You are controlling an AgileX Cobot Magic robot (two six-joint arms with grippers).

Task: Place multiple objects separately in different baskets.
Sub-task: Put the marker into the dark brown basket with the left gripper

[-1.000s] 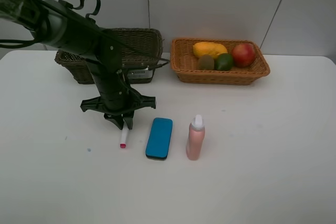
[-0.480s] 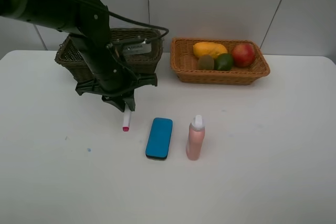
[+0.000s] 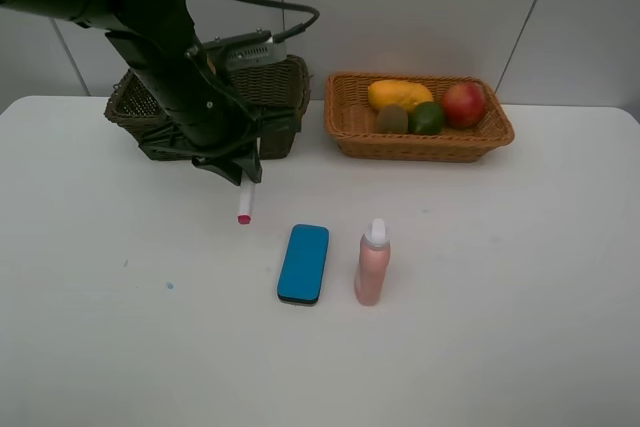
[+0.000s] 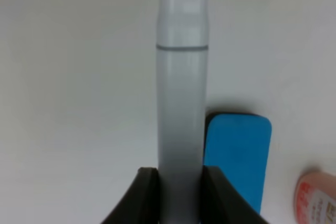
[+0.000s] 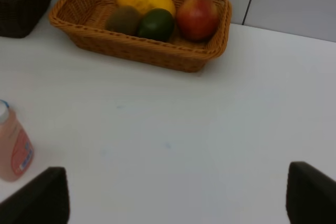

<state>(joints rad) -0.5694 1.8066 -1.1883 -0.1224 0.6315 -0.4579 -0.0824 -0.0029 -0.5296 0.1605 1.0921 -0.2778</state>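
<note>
Marker (image 3: 246, 205) lifted off white table (image 3: 500, 327) toward dark basket (image 3: 285, 82), left jaws clamping it; right jaws spread; grey wall panels (image 3: 400, 7)

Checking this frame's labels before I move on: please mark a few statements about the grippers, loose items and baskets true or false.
1. The left gripper is shut on the marker. True.
2. The blue eraser lies in the dark basket. False: it lies on the table, beside the pink spray bottle.
3. The orange basket holds four fruits. True.
4. The right gripper grips the spray bottle. False: it is open and empty.
</note>
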